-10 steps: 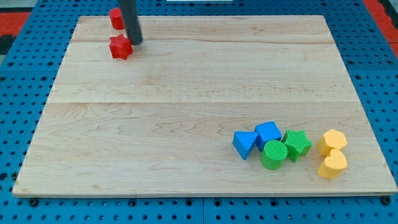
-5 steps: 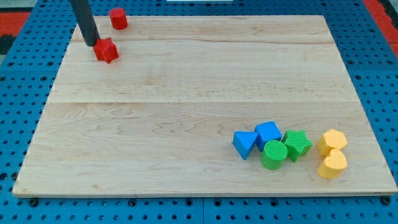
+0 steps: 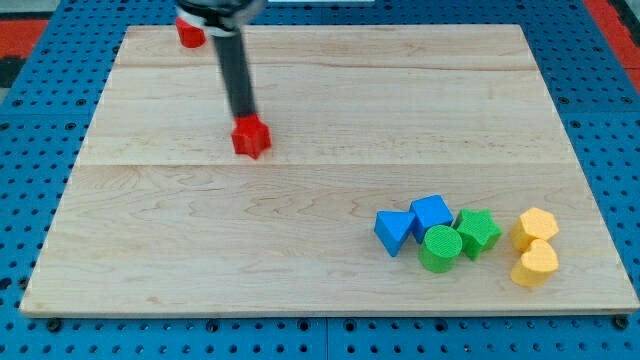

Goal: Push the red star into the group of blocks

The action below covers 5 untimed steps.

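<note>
The red star (image 3: 251, 139) lies on the wooden board (image 3: 330, 110), left of centre. My tip (image 3: 243, 119) rests against the star's upper left side, with the dark rod rising toward the view's top. The group of blocks sits at the lower right: a blue triangle (image 3: 393, 231), a blue cube (image 3: 432, 213), a green cylinder (image 3: 440, 248), a green star (image 3: 478, 231) and two yellow blocks (image 3: 537, 227) (image 3: 534, 264). The red star is far to the upper left of the group.
A red cylinder (image 3: 188, 33) stands at the board's top left edge, partly hidden by the arm. A blue pegboard (image 3: 30, 150) surrounds the board.
The tip moved round to the red star's upper left and pushed it down and to the right, from the board's top left toward the centre. The other blocks stayed put.
</note>
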Each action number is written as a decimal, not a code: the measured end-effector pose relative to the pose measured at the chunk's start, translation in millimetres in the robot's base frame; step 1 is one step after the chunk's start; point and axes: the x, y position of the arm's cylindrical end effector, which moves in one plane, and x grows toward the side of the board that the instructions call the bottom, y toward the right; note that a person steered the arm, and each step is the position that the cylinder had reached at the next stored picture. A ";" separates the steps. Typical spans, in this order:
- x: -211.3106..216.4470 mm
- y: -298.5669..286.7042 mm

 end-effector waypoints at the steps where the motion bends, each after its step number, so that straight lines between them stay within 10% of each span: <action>1: 14.2 -6.7; 5: 75.4 33.5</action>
